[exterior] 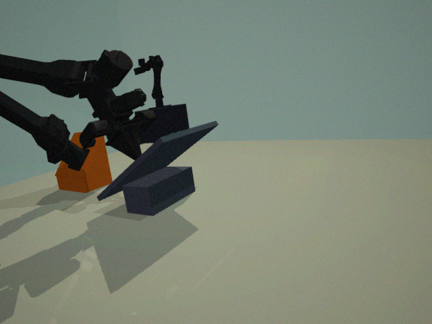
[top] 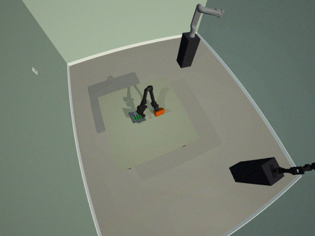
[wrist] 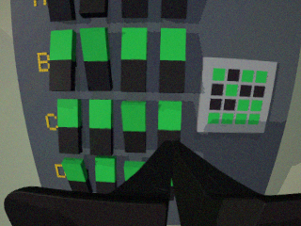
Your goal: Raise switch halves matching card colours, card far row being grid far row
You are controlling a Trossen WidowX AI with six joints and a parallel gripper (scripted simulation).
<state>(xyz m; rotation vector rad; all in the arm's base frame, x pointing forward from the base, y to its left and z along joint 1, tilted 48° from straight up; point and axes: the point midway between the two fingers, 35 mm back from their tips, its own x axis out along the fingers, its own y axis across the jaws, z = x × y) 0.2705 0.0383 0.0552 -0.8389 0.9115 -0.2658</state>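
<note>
A tilted blue-grey panel (top: 130,115) (exterior: 150,160) (wrist: 235,28) carries rows of green-and-dark switches. In the wrist view, the row B second switch (wrist: 94,44) and row C third switch (wrist: 134,115) show darker green and sit differently from their neighbours. The card (wrist: 202,110) reads, far row first: green, dark, green, green; dark, green, dark, dark; dark, dark, green, green; all green. My gripper (exterior: 138,158) (wrist: 170,148) is shut and empty, its tips at the near dark half of row C's fourth switch (wrist: 169,115); contact is unclear. It hides part of row D; row A is cut off.
An orange block (top: 159,112) (exterior: 96,167) stands at the arm's base. A dark box (exterior: 171,192) lies beneath the tilted panel. Two black pedestals (top: 188,49) (top: 250,171) with other arms stand far away.
</note>
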